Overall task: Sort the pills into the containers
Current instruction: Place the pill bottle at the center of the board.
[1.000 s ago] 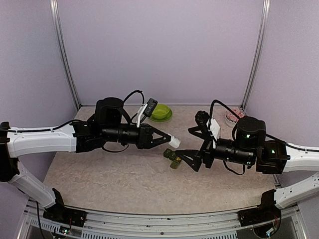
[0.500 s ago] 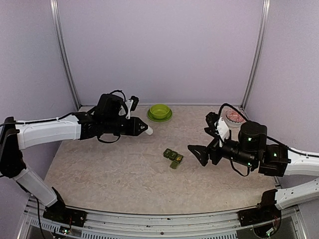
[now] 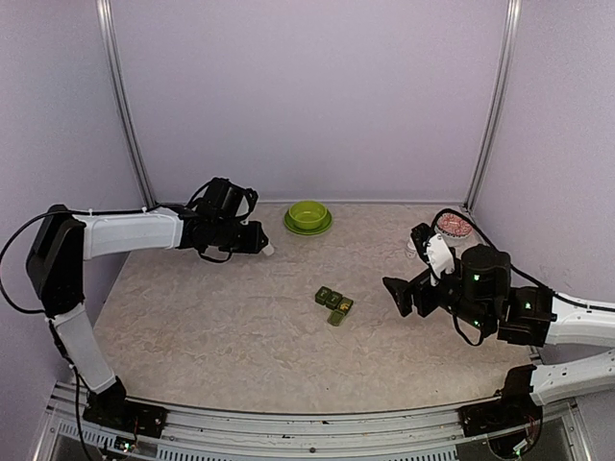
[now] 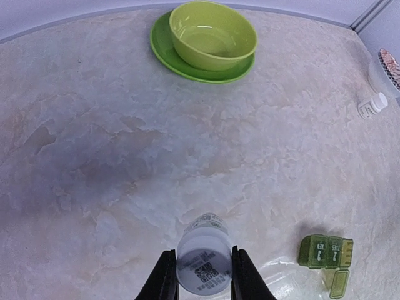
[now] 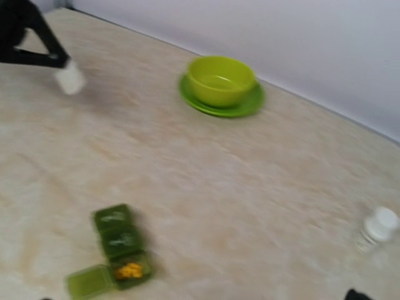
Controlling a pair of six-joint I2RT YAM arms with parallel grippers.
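Viewing from the top camera: the left fingers (image 3: 258,247) pinch a white bottle (image 3: 266,250) at upper left of centre; the right fingers (image 3: 396,294) stand spread, right of the pill box (image 3: 333,304) (mid-frame on the bench (image 3: 211,327), touching neither arm). Left wrist camera: both fingers clamp the bottle at bottom centre; pill box at lower right, one lid swung open; lime bowl (image 4: 212,37) at top. Right wrist camera, blurred: pill box at lower left, yellow-orange contents (image 5: 130,270) in its open compartment.

Green pill box (image 3: 333,303) — central, end lid open
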